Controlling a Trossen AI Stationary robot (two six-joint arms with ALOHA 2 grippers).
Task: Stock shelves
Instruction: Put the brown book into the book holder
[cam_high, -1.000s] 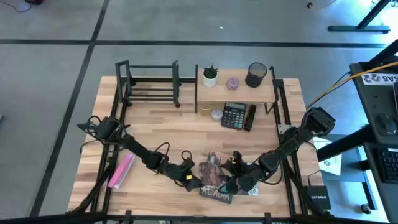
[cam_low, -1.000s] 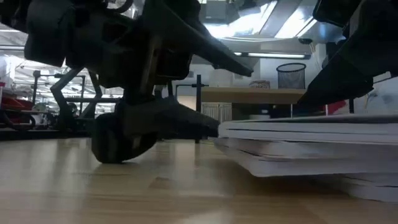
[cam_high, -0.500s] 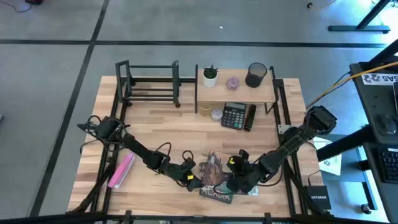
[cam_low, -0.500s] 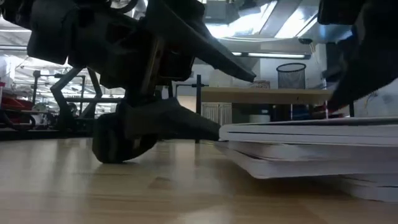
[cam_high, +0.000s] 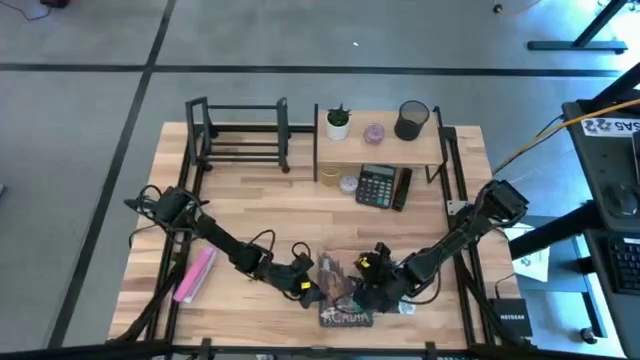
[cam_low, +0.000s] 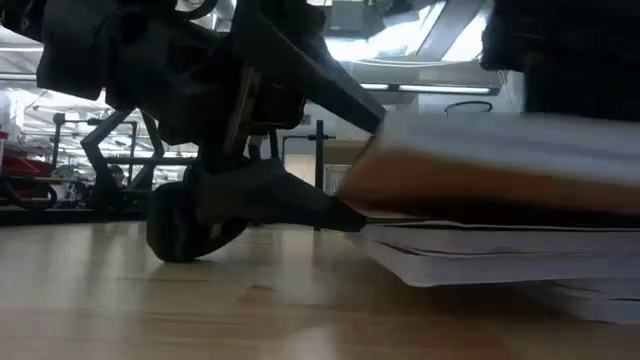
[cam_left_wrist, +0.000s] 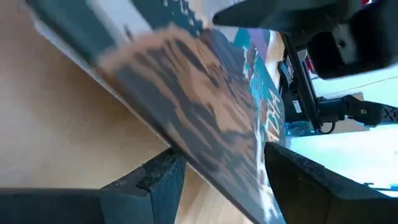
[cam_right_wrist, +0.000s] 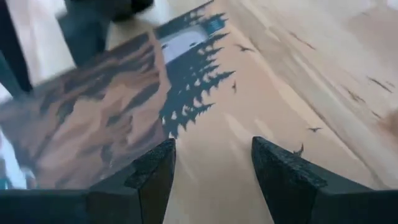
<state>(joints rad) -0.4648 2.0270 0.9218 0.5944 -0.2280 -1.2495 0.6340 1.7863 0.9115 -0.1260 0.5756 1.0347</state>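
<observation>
Shelves, two units along the far edge of the table (cam_high: 250, 200): low black metal-bar rack (cam_high: 240, 135) at far left, no goods visible on it; beside it, wood-board shelf (cam_high: 380, 148) on thin black posts, top board carrying a small potted plant (cam_high: 339, 122), a small purple item (cam_high: 374, 132) and a black mesh cup (cam_high: 411, 120); calculator (cam_high: 377, 185) and a dark slim item (cam_high: 402, 188) at its lower level. Book stack (cam_high: 345, 290) with a forest-print cover, lying at the near middle of the table, well apart from both shelves. Left gripper (cam_high: 312, 291) at the stack's left edge, fingers (cam_left_wrist: 163, 174) spread either side of the top book's edge. Right gripper (cam_high: 366, 287) over the stack from the right, fingers (cam_right_wrist: 154, 165) spread above the cover, gripping nothing visible. Pink flat item (cam_high: 195, 274) near the table's left edge
</observation>
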